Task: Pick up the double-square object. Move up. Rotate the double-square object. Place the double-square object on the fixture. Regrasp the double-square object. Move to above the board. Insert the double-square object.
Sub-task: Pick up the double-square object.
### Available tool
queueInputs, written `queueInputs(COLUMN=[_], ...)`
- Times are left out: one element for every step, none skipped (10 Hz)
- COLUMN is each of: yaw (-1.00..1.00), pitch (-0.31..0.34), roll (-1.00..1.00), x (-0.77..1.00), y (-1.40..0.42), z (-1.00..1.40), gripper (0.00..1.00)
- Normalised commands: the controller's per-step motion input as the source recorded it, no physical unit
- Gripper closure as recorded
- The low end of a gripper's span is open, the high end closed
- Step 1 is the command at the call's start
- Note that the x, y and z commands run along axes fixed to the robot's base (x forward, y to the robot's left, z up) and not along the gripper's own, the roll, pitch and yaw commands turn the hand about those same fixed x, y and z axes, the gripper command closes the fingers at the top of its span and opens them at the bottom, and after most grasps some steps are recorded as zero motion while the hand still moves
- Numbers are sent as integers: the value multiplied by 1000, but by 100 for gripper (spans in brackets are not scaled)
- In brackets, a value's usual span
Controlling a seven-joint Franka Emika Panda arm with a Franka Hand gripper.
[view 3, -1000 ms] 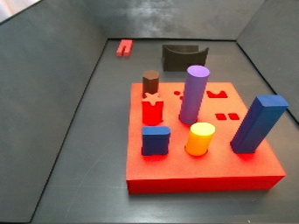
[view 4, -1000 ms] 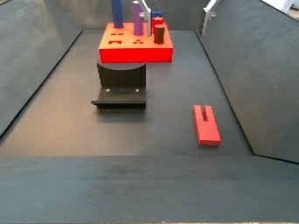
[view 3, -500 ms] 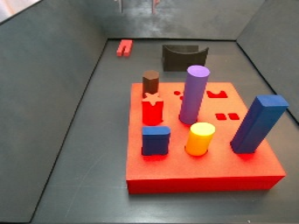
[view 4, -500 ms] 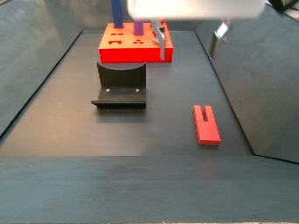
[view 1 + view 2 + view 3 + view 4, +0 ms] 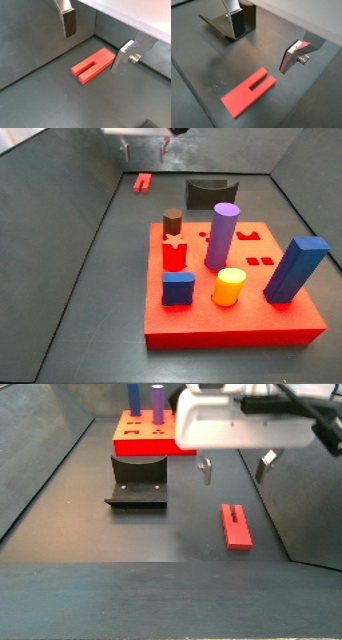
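Observation:
The double-square object (image 5: 237, 526) is a flat red piece with a slot in one end. It lies on the dark floor near the side wall, and also shows in a side view (image 5: 142, 182) and in both wrist views (image 5: 93, 65) (image 5: 246, 92). My gripper (image 5: 234, 472) hangs above it, open and empty, with nothing between the fingers (image 5: 69, 22). In both wrist views the piece lies below the gap, apart from the fingers. The fixture (image 5: 138, 482) stands on the floor between the piece and the board, and shows behind a finger in a wrist view (image 5: 248, 17).
The red board (image 5: 234, 288) carries a purple cylinder (image 5: 221, 236), a blue block (image 5: 295, 268), a yellow cylinder (image 5: 230, 286) and several other pegs, plus open cut-outs. It shows far back in a side view (image 5: 154, 439). Grey walls enclose the floor.
My gripper has come down into the side view from above and now hangs over the red piece. The piece, fixture and board have not moved.

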Motion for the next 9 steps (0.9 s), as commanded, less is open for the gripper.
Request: queueInputs(yaw=[-43,-23,-11,-3,-6,-6,-40,-77,-94], pitch=[-101,-84,-77,-79,-74,-76,-59,-47,-41], roll=[34,33,30,29,27,21,0,6,1], x=[-291,-237,-209,-183,-171,-146,-20,-40,-54], y=[9,66,100,123,134,143,146,134,120], z=[-1000,-1000,-1000,-1000,-1000,-1000,-1000,-1000,-1000], gripper=[0,0,0,0,0,0,0,0,0])
